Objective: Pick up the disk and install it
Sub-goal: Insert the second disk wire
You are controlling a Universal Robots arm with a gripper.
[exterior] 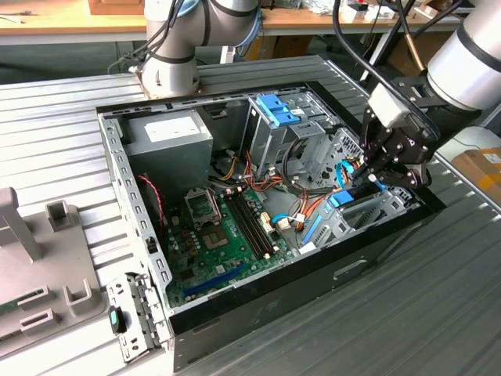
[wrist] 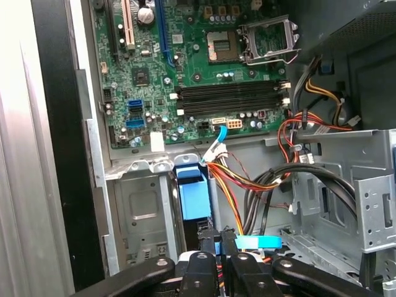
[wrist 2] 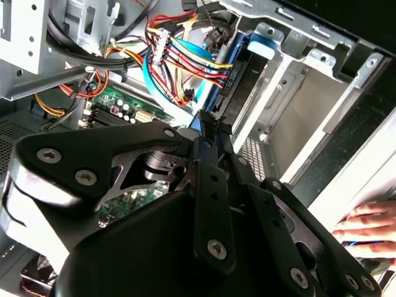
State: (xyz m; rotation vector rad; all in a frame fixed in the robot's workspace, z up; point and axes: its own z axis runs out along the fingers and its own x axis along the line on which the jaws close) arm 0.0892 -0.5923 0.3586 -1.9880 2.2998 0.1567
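Here, gripper: the black gripper (exterior: 374, 178) has its fingers clamped on the disk.
Disk: flat drive in light blue plastic bracket (wrist: 192, 195), seated edge-on in the grey metal bay (wrist: 143, 210) just beneath the fingertips.

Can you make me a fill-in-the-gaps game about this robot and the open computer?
1. The motherboard inside the computer case is ___ in colour.
2. The disk is framed by a light ___ plastic bracket.
3. The gripper is over the end of the case at the exterior view's ___.
4. The grey power-supply box carries a ___ label.

Missing words: green; blue; right; white.
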